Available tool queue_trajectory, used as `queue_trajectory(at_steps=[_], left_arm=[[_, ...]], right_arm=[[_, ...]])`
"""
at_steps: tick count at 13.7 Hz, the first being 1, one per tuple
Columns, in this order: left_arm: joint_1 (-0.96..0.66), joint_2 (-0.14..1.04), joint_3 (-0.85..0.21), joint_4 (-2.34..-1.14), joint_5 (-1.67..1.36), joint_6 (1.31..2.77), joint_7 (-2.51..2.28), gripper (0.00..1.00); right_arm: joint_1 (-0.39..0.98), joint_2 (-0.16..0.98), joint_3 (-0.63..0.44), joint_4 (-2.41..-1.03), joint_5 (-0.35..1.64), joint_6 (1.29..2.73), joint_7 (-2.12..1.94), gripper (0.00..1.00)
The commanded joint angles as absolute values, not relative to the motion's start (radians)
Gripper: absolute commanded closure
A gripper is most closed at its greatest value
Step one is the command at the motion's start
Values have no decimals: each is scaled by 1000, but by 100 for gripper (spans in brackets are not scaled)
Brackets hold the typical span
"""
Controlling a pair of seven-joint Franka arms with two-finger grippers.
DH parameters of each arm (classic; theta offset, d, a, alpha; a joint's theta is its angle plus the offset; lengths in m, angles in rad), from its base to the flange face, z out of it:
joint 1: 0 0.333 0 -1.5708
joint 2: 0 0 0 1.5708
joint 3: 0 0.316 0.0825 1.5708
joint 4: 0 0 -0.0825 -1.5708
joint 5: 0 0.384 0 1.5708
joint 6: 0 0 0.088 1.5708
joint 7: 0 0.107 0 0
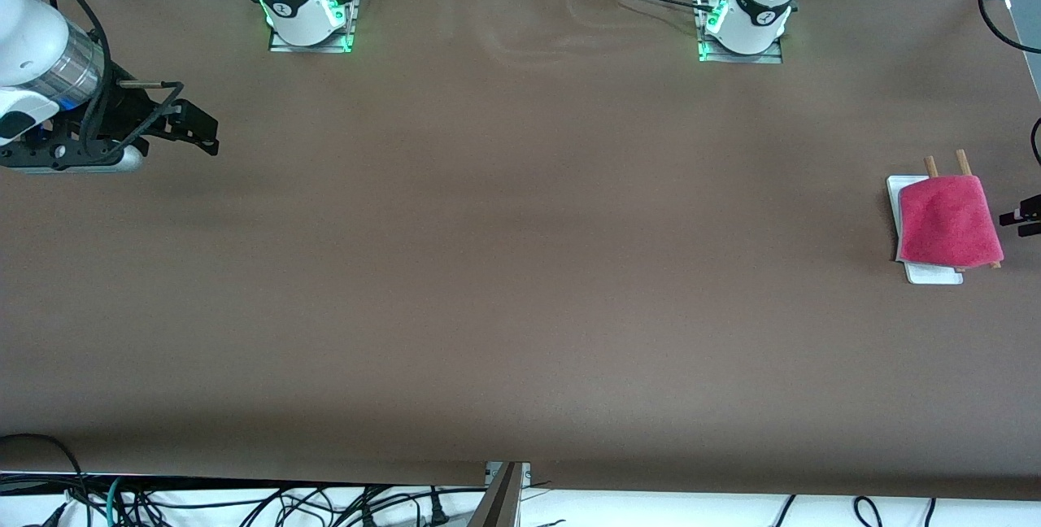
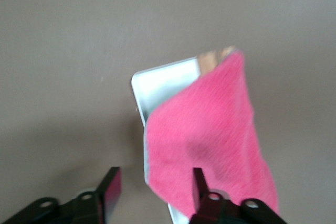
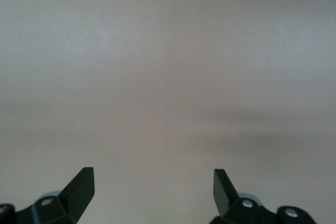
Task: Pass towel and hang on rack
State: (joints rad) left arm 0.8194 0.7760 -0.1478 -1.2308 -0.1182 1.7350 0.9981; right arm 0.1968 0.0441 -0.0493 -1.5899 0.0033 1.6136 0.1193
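The pink-red towel is draped over the two wooden rods of the rack, whose white base stands at the left arm's end of the table. My left gripper hangs just beside the towel, apart from it, open and holding nothing. In the left wrist view the towel covers most of the rack's white base, and the left gripper is spread in front of its edge. My right gripper waits open over bare table at the right arm's end, empty in its wrist view too.
A brown cover spreads over the whole table. The two arm bases stand along the edge farthest from the front camera. Cables hang below the nearest edge.
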Motion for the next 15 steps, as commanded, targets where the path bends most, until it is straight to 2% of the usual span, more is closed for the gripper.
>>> queue_trajectory(at_steps=[1, 4, 7, 11, 12, 13, 15], left_arm=[[700, 636, -140, -1243, 2, 1678, 841, 0], [585, 499, -149, -1244, 77, 1608, 685, 0], [490, 385, -179, -1243, 75, 1598, 427, 0], [469, 322, -339, -1249, 77, 1504, 125, 0], [457, 290, -350, -1271, 74, 1497, 80, 0], [377, 234, -315, -1345, 75, 1494, 63, 0], [136, 105, -67, -1483, -7, 1500, 58, 0]], right_arm=[[199, 63, -49, -1537, 6, 1608, 115, 0], [199, 63, -49, -1542, 8, 1595, 114, 0], [199, 63, -49, -1543, 2, 1592, 107, 0], [201, 63, -48, -1542, 0, 1592, 106, 0], [201, 63, -48, -1542, 0, 1592, 106, 0], [201, 63, -48, -1542, 0, 1591, 106, 0], [201, 63, -48, -1542, 0, 1588, 107, 0]])
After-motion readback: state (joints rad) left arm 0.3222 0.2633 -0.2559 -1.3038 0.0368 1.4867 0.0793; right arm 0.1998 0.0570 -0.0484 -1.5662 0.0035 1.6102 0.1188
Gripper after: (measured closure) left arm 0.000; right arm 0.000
